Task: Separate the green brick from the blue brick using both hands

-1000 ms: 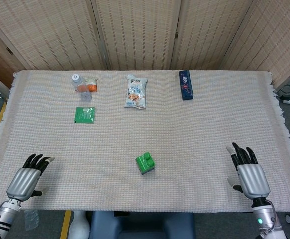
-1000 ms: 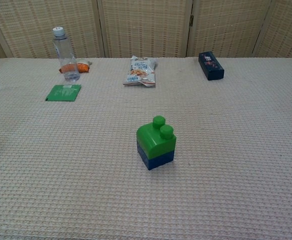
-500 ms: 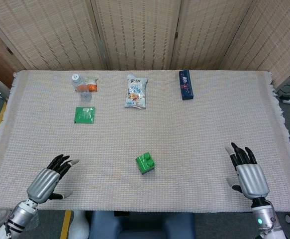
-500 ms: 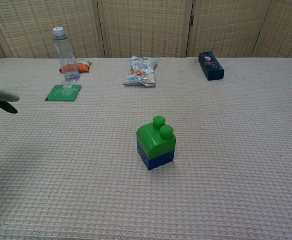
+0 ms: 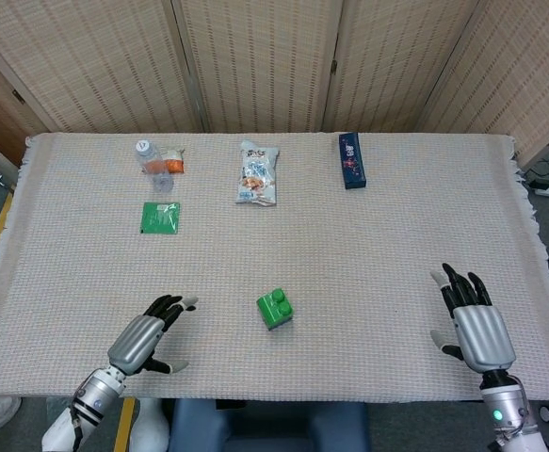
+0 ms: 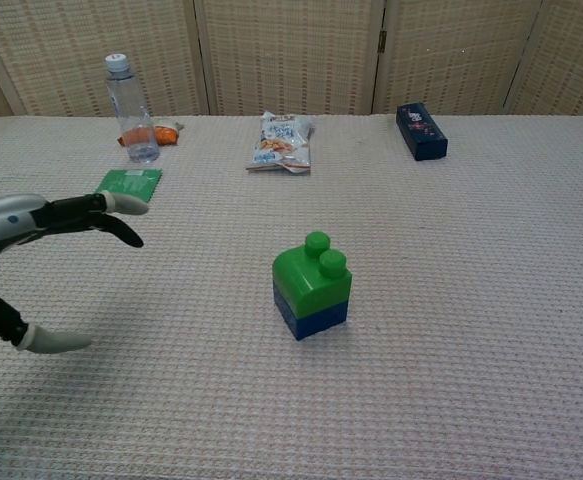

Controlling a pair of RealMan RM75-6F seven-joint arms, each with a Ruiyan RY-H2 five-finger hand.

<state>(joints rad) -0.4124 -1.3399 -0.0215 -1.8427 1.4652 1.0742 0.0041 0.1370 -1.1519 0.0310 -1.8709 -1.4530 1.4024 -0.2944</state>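
Observation:
A green brick [image 5: 275,306] [image 6: 314,272] sits stacked on a blue brick [image 6: 313,315] near the table's front middle; from the head view the blue one is mostly hidden beneath. My left hand [image 5: 147,336] [image 6: 33,250] hovers open to the left of the stack, fingers spread toward it and a clear gap between. At the front right my right hand [image 5: 475,322] stays open, far from the bricks; only the head view shows it.
Along the back stand a clear bottle [image 5: 147,155] with an orange item beside it, a snack bag [image 5: 257,173] and a dark blue box [image 5: 350,159]. A green packet [image 5: 160,217] lies left of centre. A woven cloth [image 5: 349,254] covers the table.
My left hand has travelled rightward from the front left corner toward the brick stack and now shows in the chest view. The right hand and the bricks have barely moved.

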